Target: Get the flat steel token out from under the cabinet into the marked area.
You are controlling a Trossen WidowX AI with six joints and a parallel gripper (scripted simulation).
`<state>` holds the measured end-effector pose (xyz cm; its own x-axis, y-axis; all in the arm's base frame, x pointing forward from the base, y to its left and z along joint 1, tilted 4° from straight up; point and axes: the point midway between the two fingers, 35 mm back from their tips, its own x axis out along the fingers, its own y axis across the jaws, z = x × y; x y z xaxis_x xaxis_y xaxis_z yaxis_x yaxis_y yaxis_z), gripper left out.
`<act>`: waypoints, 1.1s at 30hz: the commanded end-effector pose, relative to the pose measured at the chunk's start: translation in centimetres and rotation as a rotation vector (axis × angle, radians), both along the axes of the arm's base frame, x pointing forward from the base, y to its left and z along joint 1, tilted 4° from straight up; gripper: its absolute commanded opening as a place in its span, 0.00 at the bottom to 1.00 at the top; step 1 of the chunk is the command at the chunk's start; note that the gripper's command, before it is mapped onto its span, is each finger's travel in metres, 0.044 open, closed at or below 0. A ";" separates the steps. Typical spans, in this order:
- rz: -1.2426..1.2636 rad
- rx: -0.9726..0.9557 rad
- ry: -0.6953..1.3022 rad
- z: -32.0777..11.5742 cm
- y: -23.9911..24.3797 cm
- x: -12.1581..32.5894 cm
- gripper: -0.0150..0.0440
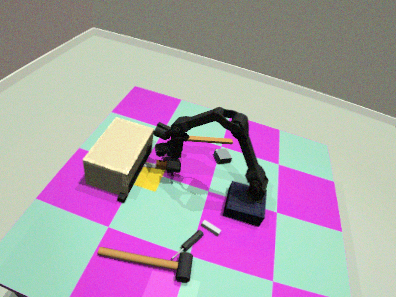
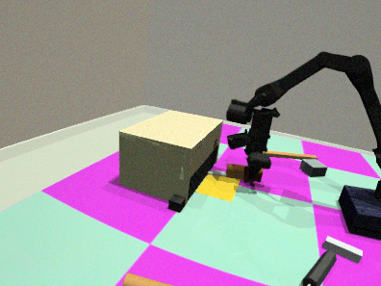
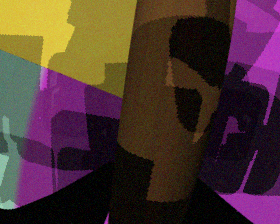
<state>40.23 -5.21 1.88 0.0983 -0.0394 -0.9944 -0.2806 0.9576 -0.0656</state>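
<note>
The cream cabinet [image 1: 117, 146] [image 2: 154, 160] stands at the left, its dark vented front facing the arm. The yellow marked area [image 1: 149, 179] [image 2: 218, 188] [image 3: 100, 37] lies in front of it. My gripper [image 1: 168, 166] [image 2: 254, 173] [image 3: 150, 177] points down, shut on the brown handle [image 1: 161, 164] [image 2: 236, 171] [image 3: 162, 115] of a tool, beside the marked area's far right edge. A thin grey shaft [image 2: 217, 173] runs from the handle toward the cabinet's base; its tip cannot be made out. The steel token is not visible in any view.
A black block [image 1: 122, 197] [image 2: 177, 203] sits at the cabinet's near front corner. An orange stick [image 1: 212, 140] [image 2: 293, 155] and a grey block [image 1: 222, 156] [image 2: 314, 168] lie behind the gripper. A hammer [image 1: 140, 259], a dark-handled tool [image 1: 192, 240] [image 2: 319, 269] and a white bar [image 1: 211, 227] [image 2: 342, 248] lie nearer.
</note>
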 end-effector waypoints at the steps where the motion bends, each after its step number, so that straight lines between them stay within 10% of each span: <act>1: 0.005 0.010 0.001 -0.2 0.9 -0.2 0.25; 33: 0.005 0.012 0.001 -0.4 4.0 -1.1 0.25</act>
<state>39.29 -1.96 1.66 0.0981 -0.0369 -0.9945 -0.2802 0.9579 -0.0631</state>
